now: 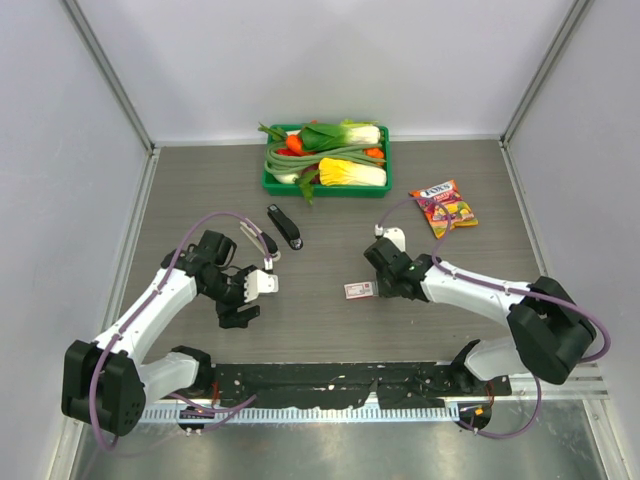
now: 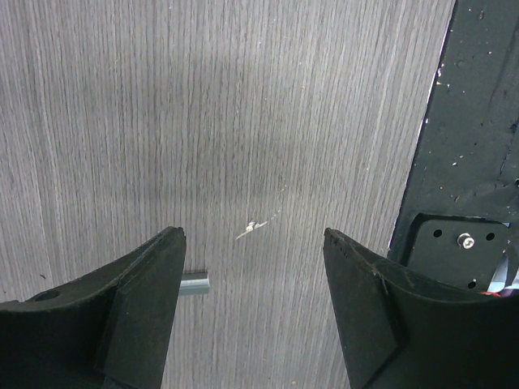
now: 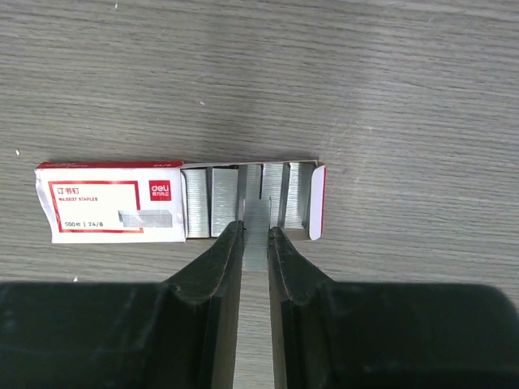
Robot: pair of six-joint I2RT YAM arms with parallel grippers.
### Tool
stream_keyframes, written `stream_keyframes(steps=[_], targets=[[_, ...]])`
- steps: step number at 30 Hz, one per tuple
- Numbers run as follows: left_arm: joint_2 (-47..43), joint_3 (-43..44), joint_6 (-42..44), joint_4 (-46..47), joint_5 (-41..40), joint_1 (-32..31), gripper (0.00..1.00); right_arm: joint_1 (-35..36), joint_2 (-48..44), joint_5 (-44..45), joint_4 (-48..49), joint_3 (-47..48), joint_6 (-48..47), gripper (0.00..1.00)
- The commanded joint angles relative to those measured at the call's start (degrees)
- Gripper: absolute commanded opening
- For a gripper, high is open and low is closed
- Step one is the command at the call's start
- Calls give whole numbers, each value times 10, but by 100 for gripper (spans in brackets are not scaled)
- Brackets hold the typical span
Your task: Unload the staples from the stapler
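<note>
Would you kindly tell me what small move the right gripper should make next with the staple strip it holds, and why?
Probably lower the right gripper slightly and open it: it is shut on the staple strip, whose far end already overlaps the open tray of the staple box, where other strips lie side by side.

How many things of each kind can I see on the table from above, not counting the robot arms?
Staplers: 2, a black stapler and a white stapler
Staple box: 1
Sweets bag: 1
Green tray of vegetables: 1
Total: 5
</note>
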Motion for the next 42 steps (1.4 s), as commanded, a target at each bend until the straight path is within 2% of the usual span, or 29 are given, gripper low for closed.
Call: stream_keyframes(steps=[1,8,20,31,42], targets=[[-4,1,9,-3,11,0,72,2,15,-14,-12,28,-22,18],[-4,2,9,-2,12,0,72,2,43,-45,-13,39,-48,18],[-5,1,8,-7,14,0,72,-2,49,-28,-27,57,-65,18],[-3,5,9,-14,17,0,73,-12,44,-23,-30,70,-86,27],[-2,7,13,-20,16,0,73,-14,48,-31,-18,71,-83,27]])
